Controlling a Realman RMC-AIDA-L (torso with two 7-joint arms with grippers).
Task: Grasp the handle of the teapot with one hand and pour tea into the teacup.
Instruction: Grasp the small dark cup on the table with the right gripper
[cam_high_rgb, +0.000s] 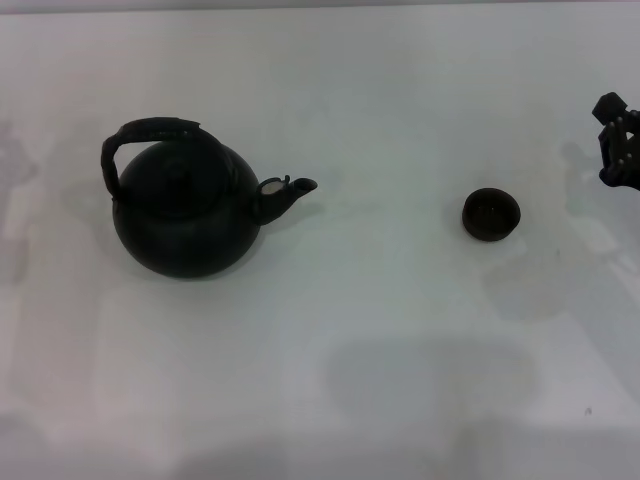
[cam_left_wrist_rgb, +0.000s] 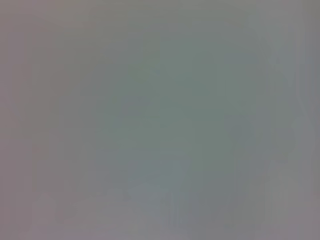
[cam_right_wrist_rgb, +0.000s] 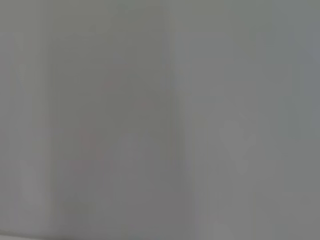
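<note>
The matte black teapot (cam_high_rgb: 185, 215) stands on the white table (cam_high_rgb: 330, 90) at the left in the head view, its short spout (cam_high_rgb: 293, 190) pointing right. Its thick dark arched handle (cam_high_rgb: 150, 135) rises over the knobbed lid. The small dark teacup (cam_high_rgb: 490, 214) stands to the right, well apart from the spout. My right gripper (cam_high_rgb: 618, 145) shows at the right edge, beyond the teacup and apart from it. My left gripper is out of view. Both wrist views show only blank pale surface.
Faint shadows lie on the table near the front edge and at the left edge. Nothing else stands on the table.
</note>
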